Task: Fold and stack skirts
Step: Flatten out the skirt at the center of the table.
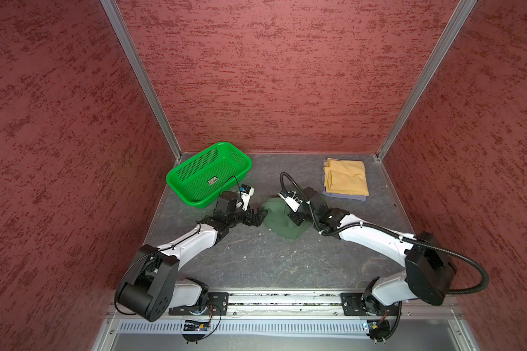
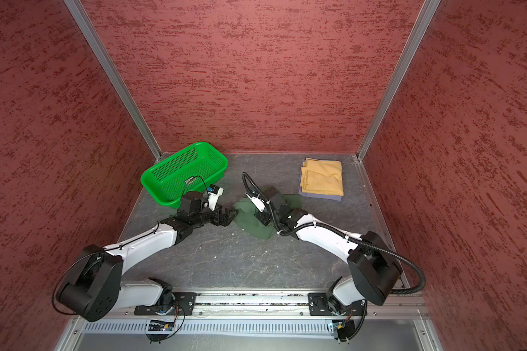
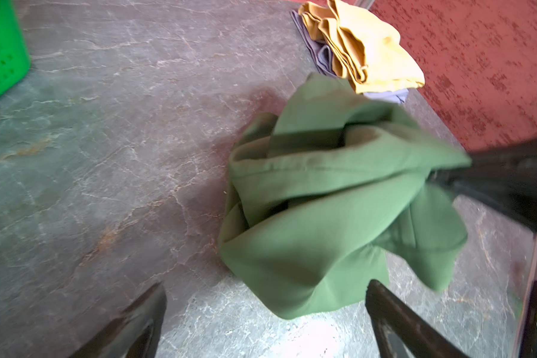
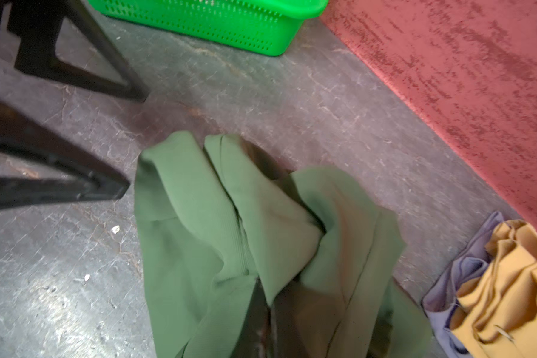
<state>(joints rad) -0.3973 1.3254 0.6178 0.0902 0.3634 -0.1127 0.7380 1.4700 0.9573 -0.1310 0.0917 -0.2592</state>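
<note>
The dark green skirt (image 1: 279, 220) (image 2: 250, 220) hangs crumpled over mid-table. My right gripper (image 4: 266, 302) is shut on a fold of that skirt (image 4: 217, 235), its fingers mostly buried in cloth; in both top views it (image 1: 296, 219) (image 2: 263, 218) sits over the skirt's right part. My left gripper (image 1: 257, 216) (image 2: 228, 216) stands open at the skirt's left edge, the cloth (image 3: 323, 201) reaching between its fingertips (image 3: 373, 286) untouched. The mustard-yellow skirt (image 1: 346, 177) (image 2: 323, 177) lies folded on the lavender-grey skirt (image 1: 344, 197) (image 2: 320, 196) at the back right.
A bright green perforated basket (image 1: 201, 203) (image 2: 165, 200) stands at the back left, close behind my left wrist. Red walls close the table on three sides. A metal rail (image 1: 286, 301) with both arm bases runs along the front edge.
</note>
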